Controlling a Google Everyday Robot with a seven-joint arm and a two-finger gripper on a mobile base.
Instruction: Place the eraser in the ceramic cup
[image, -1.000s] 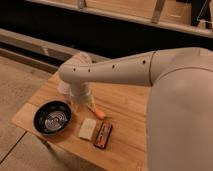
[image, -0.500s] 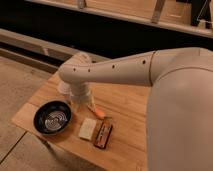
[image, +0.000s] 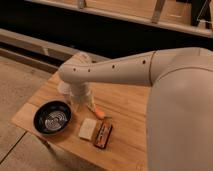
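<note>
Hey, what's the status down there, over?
Gripper well above table, behind bowl. Eraser untouched near front edge, beside beige block. Cup partly hidden by arm.

The white arm (image: 125, 70) reaches from the bulky body (image: 185, 115) on the right across toward the left. Its forearm is nearly level and dotted with small dark holes. At the rounded end joint (image: 75, 70) it bends sharply downward. The gripper (image: 80, 100) hangs straight below that bend, pointing down, left of centre in the view.
</note>
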